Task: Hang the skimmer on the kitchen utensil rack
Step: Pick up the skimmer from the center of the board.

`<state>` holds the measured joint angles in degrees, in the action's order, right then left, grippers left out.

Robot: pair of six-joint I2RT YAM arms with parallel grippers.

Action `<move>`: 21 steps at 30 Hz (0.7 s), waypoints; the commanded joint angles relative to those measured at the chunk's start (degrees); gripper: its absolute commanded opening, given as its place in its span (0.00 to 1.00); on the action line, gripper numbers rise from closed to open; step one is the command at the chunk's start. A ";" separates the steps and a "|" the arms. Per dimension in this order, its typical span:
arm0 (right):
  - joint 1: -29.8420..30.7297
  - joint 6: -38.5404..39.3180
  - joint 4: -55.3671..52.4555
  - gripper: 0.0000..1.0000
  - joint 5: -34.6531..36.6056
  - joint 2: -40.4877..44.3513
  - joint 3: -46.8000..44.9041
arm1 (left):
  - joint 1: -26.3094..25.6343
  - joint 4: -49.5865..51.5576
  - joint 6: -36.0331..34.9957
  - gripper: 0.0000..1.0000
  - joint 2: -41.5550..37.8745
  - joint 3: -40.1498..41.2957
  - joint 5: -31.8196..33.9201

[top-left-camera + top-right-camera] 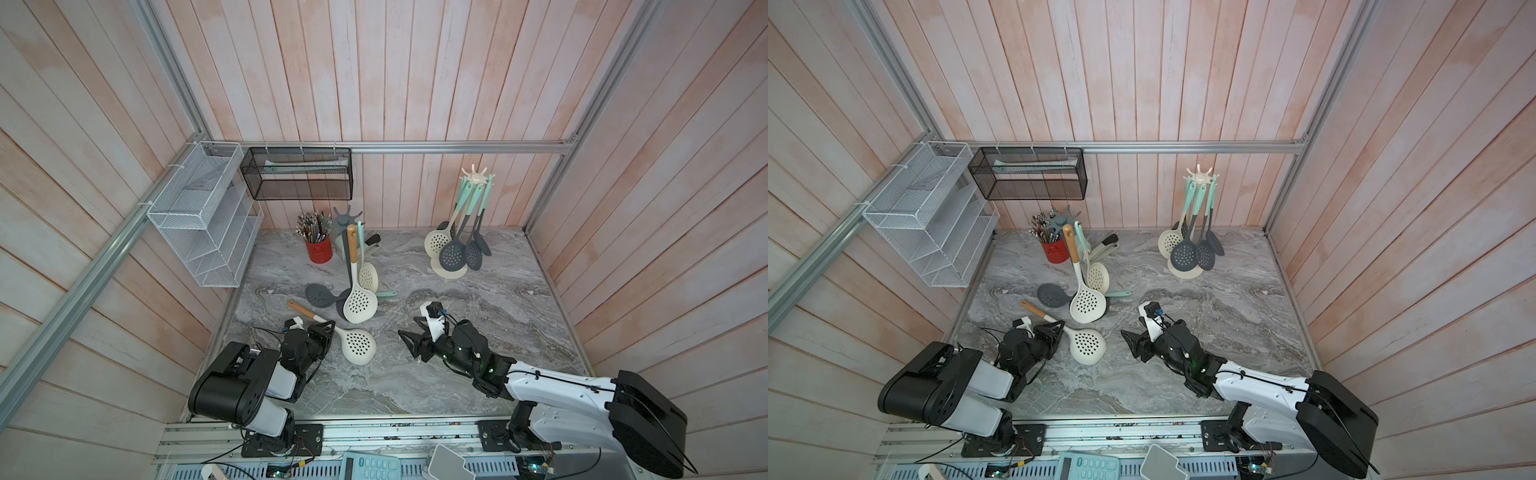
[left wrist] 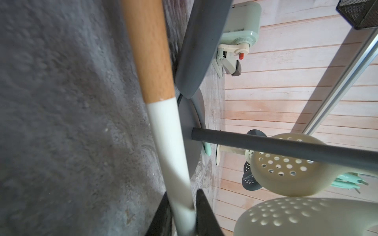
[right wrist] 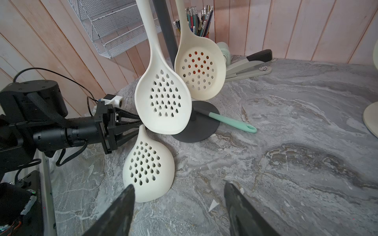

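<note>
A cream skimmer with a wooden handle lies at the front left, its perforated head touching the marble table. My left gripper is shut on its white neck, just below the wood. A grey utensil rack stands behind it with two cream skimmers hanging; its pole crosses the left wrist view. My right gripper hovers open to the right of the skimmer head, holding nothing.
A cream rack at the back right carries several skimmers. A grey skimmer lies by the grey rack's base. A red pen cup and a stapler sit at the back left. A white wire shelf and a black mesh basket hang on the walls.
</note>
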<state>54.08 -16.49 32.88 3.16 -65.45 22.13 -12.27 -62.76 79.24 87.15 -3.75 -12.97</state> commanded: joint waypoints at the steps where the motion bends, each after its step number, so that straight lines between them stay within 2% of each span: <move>1: 0.32 -0.03 -0.31 0.70 0.84 0.43 0.99 | 0.32 -0.92 -1.73 0.17 -2.35 0.45 -0.50; 9: 0.28 0.23 0.36 0.70 0.32 -0.90 1.63 | 0.15 18.89 -9.22 0.13 -16.90 0.01 2.69; 21: 0.32 0.40 0.25 0.70 -0.15 -1.26 2.38 | 0.17 35.43 -18.07 0.08 -34.22 -0.12 7.10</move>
<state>54.08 -16.45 32.99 3.11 -66.61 22.74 -12.23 -34.61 67.92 56.03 -3.73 -9.52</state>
